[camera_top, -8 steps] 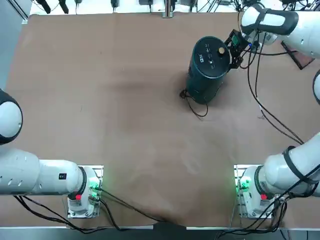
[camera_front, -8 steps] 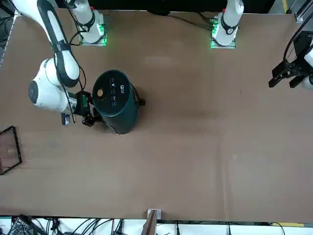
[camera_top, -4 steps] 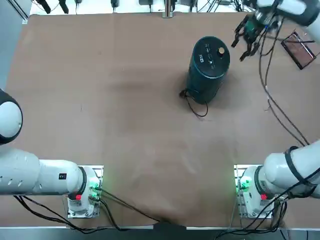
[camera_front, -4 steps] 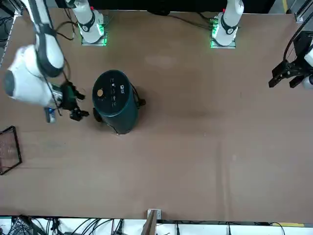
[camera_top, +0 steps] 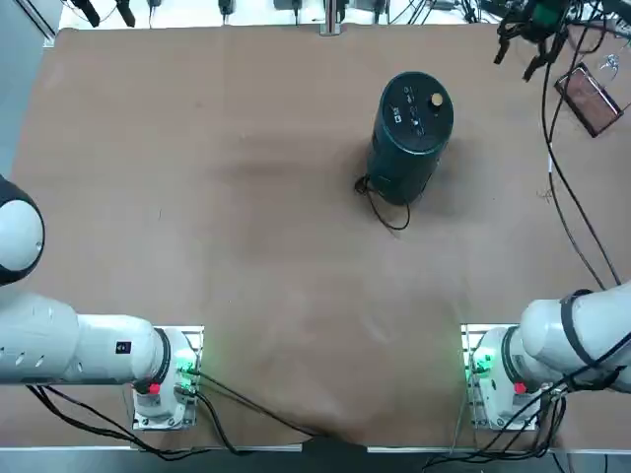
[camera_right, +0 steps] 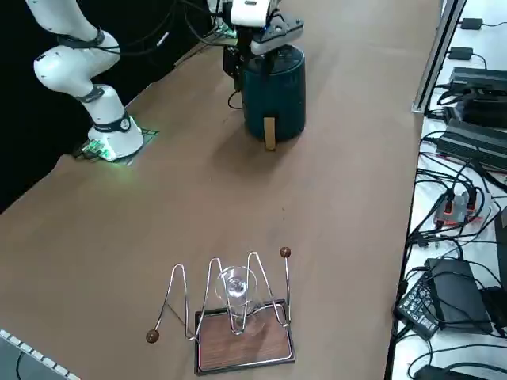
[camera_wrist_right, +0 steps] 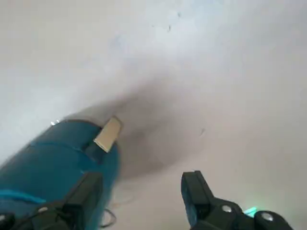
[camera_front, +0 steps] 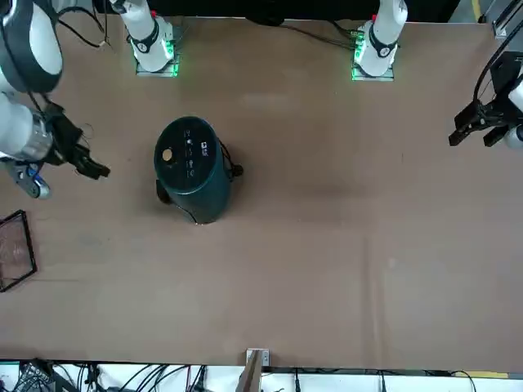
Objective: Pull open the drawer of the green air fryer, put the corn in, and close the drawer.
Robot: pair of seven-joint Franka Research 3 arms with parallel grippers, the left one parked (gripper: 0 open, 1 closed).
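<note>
The fryer [camera_top: 412, 133] is seen standing upright on the brown surface [camera_top: 217, 217], in its right half and nearer the far edge than the near one. A flat round top with a small gold knob [camera_top: 436, 101] and white marks is shown. A black cord [camera_top: 383, 205] is seen lying on the surface on the fryer's near side, touching its base.

The drawer [camera_right: 273, 119] is found low on the side of the fryer that faces the right edge. It is pushed in flat with the body, and a small tan handle [camera_right: 270, 132] is seen on it.

Further right, the right pincer [camera_top: 515, 61] is held up in the air by the far right corner, well apart from the fryer. Its two fingers [camera_wrist_right: 194, 191] are spread wide and nothing is held between them. In the wrist view, the fryer and its tan handle are seen past the fingers, not touched by them.

Last, by the right edge, a wire rack [camera_top: 589, 99] on a wooden base is seen. A clear glass [camera_right: 235, 286] is held in it.
</note>
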